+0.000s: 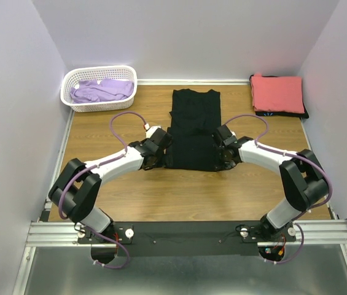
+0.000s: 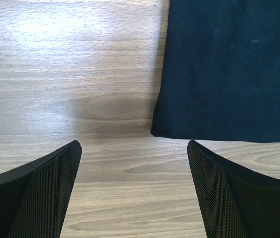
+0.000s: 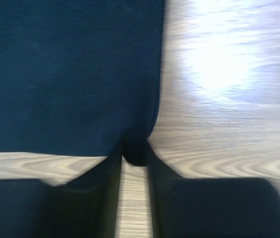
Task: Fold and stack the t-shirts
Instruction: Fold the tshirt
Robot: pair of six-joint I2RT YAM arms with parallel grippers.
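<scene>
Right gripper [image 3: 135,159] pinches a corner of the narrow-folded black t-shirt [image 1: 194,123]; left gripper [image 2: 134,148] gapes wide.

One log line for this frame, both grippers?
left gripper: open, beside black t-shirt corner | right gripper: shut on opposite near corner | shirt: flat

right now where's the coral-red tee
In the top view the coral-red tee sits folded in the far right corner of the table, on a dark tee, right of the black tee.
</scene>
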